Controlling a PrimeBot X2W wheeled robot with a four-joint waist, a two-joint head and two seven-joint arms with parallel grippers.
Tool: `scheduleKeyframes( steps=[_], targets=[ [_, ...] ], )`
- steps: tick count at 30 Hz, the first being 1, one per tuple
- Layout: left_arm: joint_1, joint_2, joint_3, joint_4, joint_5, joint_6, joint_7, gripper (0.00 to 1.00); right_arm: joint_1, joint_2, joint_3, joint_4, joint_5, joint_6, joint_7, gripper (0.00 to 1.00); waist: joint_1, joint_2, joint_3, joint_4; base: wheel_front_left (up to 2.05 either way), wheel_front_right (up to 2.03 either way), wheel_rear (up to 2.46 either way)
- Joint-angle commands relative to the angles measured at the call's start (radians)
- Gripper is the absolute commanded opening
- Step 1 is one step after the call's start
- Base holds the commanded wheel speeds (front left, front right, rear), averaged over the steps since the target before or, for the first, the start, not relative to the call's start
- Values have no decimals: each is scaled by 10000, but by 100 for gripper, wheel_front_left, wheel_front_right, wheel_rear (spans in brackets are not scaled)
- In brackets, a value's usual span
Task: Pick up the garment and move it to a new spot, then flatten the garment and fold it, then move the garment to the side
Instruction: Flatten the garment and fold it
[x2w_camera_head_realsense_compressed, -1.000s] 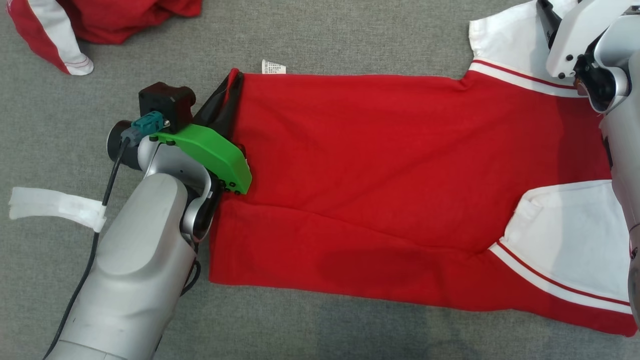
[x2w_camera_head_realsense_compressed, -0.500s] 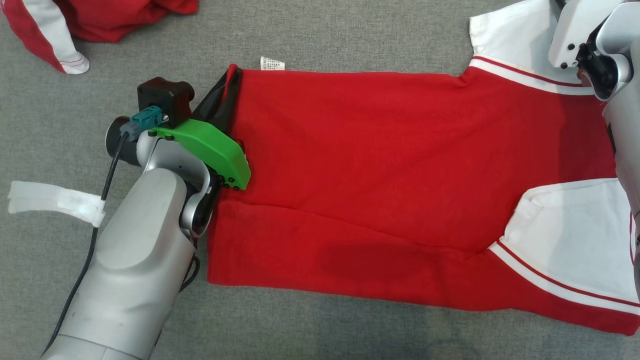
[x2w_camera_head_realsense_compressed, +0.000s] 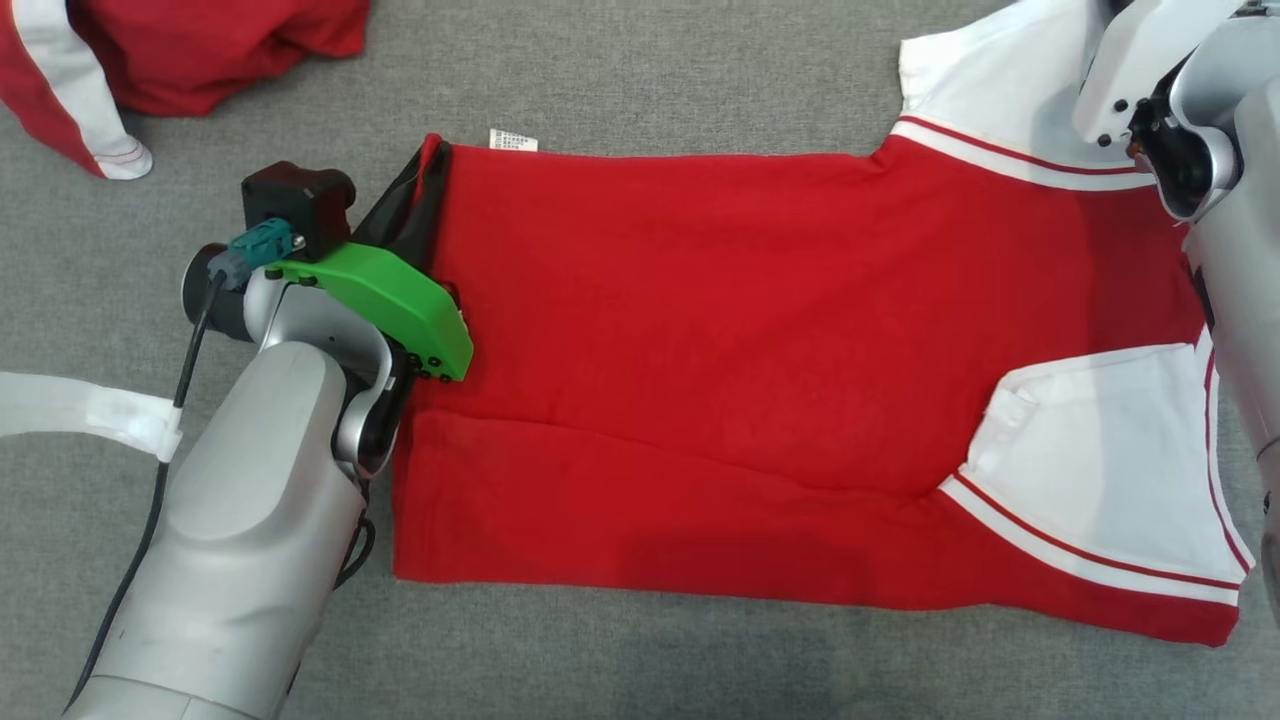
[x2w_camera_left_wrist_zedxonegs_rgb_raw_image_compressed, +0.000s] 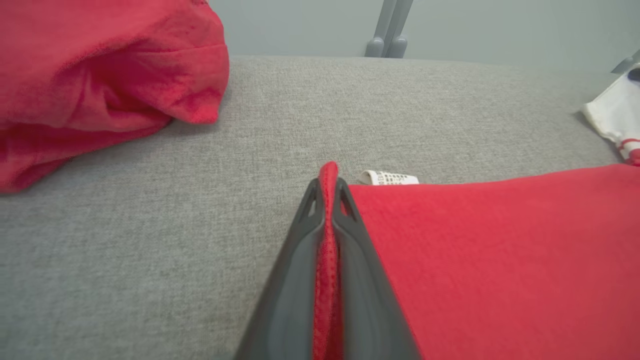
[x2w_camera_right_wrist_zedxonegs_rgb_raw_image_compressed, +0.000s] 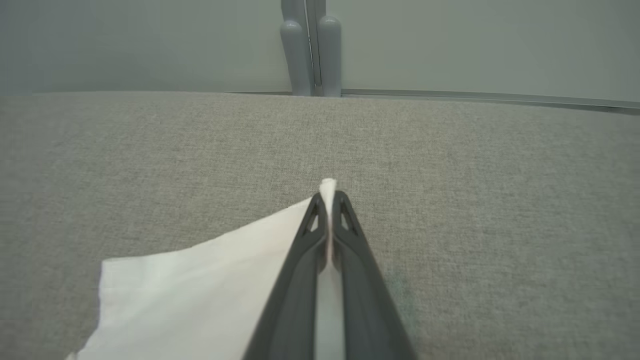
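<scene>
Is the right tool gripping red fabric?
No, the right tool is shut on a corner of the shirt's white sleeve.

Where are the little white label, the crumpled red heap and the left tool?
white label (x2w_camera_head_realsense_compressed: 513, 140): head view, middle of the tag
crumpled red heap (x2w_camera_head_realsense_compressed: 220, 50): head view, red folds at top left
left tool (x2w_camera_left_wrist_zedxonegs_rgb_raw_image_compressed: 328, 186): left wrist view, midway between its shut fingertips
</scene>
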Motion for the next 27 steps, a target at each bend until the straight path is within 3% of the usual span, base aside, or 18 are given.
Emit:
scheduleKeyframes(
  steps=[1, 14, 20, 27],
  targets=[
    [124, 115, 52, 31, -32, 58, -65, 0, 253, -91, 94, -138, 169, -17, -123, 0, -1, 106, -228, -218, 0, 0, 0],
    [1340, 938, 205, -1240, -203, 343, -67, 0, 2939, -1140, 1366, -3729, 2377, -15, -1088, 0, -1, 106, -1344, -1050, 0, 0, 0],
    [2343, 1371, 298, -2466, -314, 670, 119, 0, 4902, -1501, 748, -5837, 2835, -15, -1274, 0, -1, 106, -1853, -1214, 0, 0, 0],
    [3634, 1851, 466, -3715, -460, 1123, 299, 0, 7704, -1048, -627, -8298, 2639, -14, -1038, 0, -1, 106, -2324, -1324, 0, 0, 0]
  ],
)
